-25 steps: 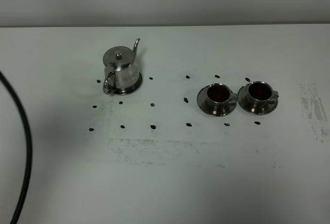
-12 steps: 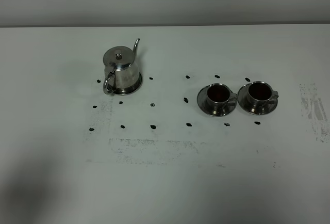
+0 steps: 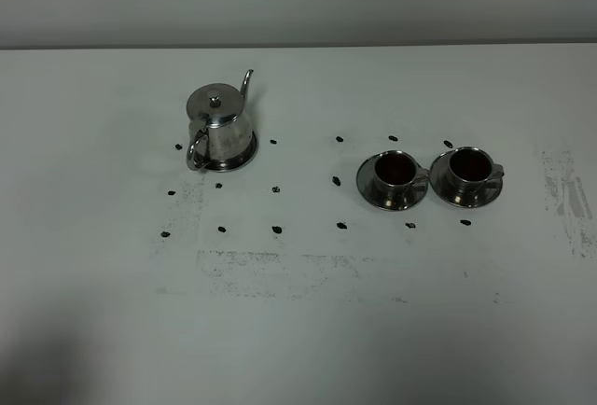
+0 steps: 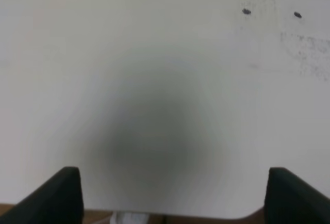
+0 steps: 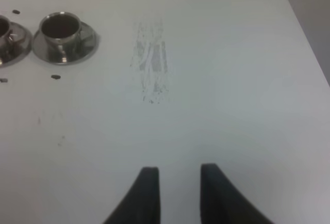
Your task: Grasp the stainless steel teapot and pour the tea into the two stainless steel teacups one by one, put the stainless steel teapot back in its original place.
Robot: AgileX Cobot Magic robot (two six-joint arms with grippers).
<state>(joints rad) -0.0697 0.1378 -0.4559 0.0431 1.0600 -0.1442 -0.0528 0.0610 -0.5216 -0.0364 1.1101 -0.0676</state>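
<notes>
Both hands sit empty off the set: my left hand (image 4: 170,193), fingers wide apart over bare surface (image 3: 298,330), is nearer the stainless steel teapot (image 3: 216,125) resting on its saucer base (image 3: 248,152), loop handle toward me, while my right hand (image 5: 179,193), fingers narrowly parted, lies beyond the filled teacups (image 3: 429,176).

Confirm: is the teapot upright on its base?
Yes: the teapot stands upright, lid on top, on its round base; no gripper touches it.
</notes>
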